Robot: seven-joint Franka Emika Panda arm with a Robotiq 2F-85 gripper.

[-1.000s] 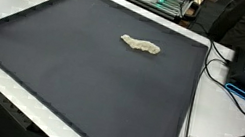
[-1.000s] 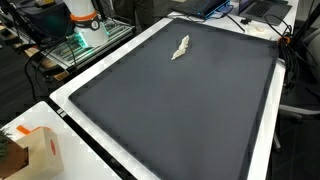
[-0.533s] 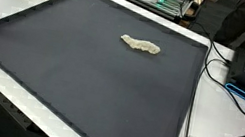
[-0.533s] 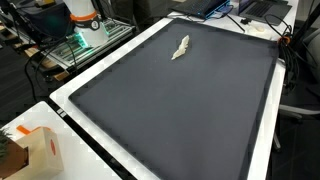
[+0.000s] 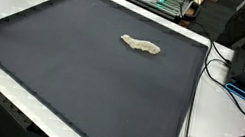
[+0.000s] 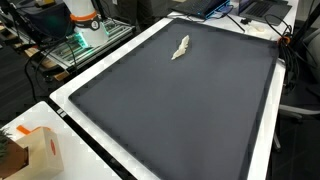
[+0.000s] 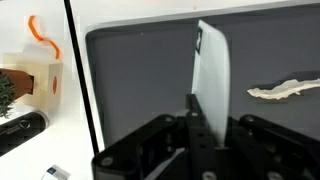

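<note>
Wrist view: the gripper [image 7: 200, 140] fills the lower edge as dark blocks hanging over the mat [image 7: 130, 90]. A white blade [image 7: 212, 75] stands up from between those blocks and hides the fingertips, but the gripper is almost closed, most likely holding the blade. Beyond it and off to the right of the picture lies the cream strip [image 7: 283, 89], flat on the mat, well apart from the gripper and touching nothing else. To the left of the picture, past the mat's edge, a box [image 7: 40, 78] with an orange mark stands on the white worktop [image 7: 40, 25], with a black thing [image 7: 20, 128] just beside it, nearer the camera.

In an exterior view the mat [image 5: 62, 63] covers most of the worktop [image 5: 215, 131], and the strip [image 5: 140, 45] lies alone in the mat's far half, long side running across the picture, knobbly and slightly bent. Cables [image 5: 244, 100] trail over the worktop beside the mat.

In an exterior view from another side, the box [image 6: 35, 150] sits at the near corner of the worktop [image 6: 90, 135], off the mat [image 6: 180, 115]. The strip [image 6: 180, 47] lies far across the mat, close to its far edge and well apart from the box.
</note>
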